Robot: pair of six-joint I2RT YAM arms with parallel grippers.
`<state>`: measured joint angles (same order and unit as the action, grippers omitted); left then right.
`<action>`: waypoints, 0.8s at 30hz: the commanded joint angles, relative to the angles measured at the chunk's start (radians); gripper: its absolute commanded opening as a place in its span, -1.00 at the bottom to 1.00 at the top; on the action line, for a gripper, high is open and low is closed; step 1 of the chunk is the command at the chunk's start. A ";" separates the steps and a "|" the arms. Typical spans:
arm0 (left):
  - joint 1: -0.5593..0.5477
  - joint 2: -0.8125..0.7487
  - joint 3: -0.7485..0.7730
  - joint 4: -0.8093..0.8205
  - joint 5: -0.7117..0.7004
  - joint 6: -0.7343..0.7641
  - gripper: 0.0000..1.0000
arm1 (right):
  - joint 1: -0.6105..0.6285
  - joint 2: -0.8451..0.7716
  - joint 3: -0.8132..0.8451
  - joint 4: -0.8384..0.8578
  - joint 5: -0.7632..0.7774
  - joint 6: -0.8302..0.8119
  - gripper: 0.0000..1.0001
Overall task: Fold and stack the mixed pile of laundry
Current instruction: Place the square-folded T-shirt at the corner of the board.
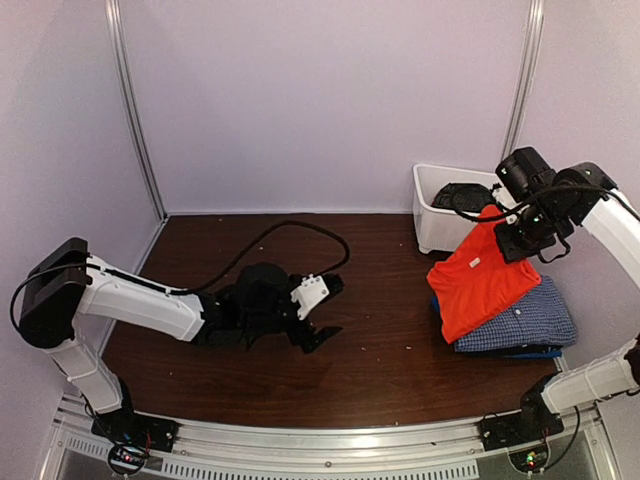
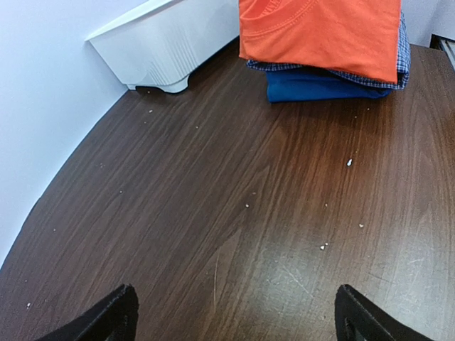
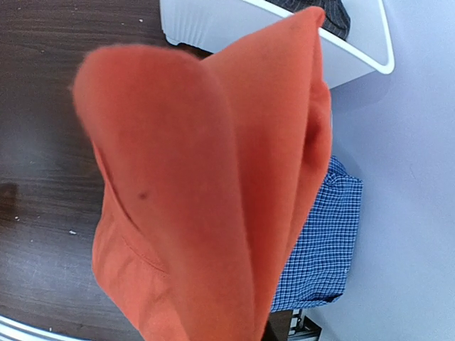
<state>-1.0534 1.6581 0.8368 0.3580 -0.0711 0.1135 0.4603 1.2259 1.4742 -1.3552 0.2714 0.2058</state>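
**Orange T-shirt (image 1: 480, 285) going onto the stack**

Right gripper (image 1: 520, 240) is clamped on one edge of it, holding that edge up. The rest lies on the checked shirt (image 1: 537, 315) and a blue piece (image 2: 313, 84), beside the white tub (image 1: 432, 215). Left gripper (image 1: 330, 308) hangs wide open, empty. Next, I'd say: lay that edge flat, then release.

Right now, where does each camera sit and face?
Top external: above and behind the bases, looking down at the dark wooden table; left arm, right arm show.
Left wrist: low, facing the folded stack; its open jaws at bottom.
Right wrist: over the lifted bright orange cloth T-shirt; jaws hidden.
Shared: that T-shirt, white plastic tub.
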 commanded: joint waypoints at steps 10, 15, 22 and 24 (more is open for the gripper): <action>0.015 -0.062 -0.029 0.050 -0.010 0.011 0.95 | -0.118 0.110 -0.042 0.094 0.194 -0.106 -1.00; 0.018 -0.063 -0.028 0.050 -0.011 0.013 0.95 | -0.132 0.110 -0.089 0.138 0.257 -0.145 -1.00; 0.021 -0.045 -0.020 0.053 -0.012 0.012 0.96 | -0.127 0.092 -0.272 0.149 0.378 -0.222 -1.00; 0.022 -0.032 -0.016 0.054 -0.006 0.011 0.95 | -0.141 0.087 -0.335 0.185 0.460 -0.230 -1.00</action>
<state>-1.0393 1.6249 0.8177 0.3595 -0.0753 0.1143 0.3367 1.3483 1.2057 -1.2343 0.5739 0.0147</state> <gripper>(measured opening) 0.977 0.032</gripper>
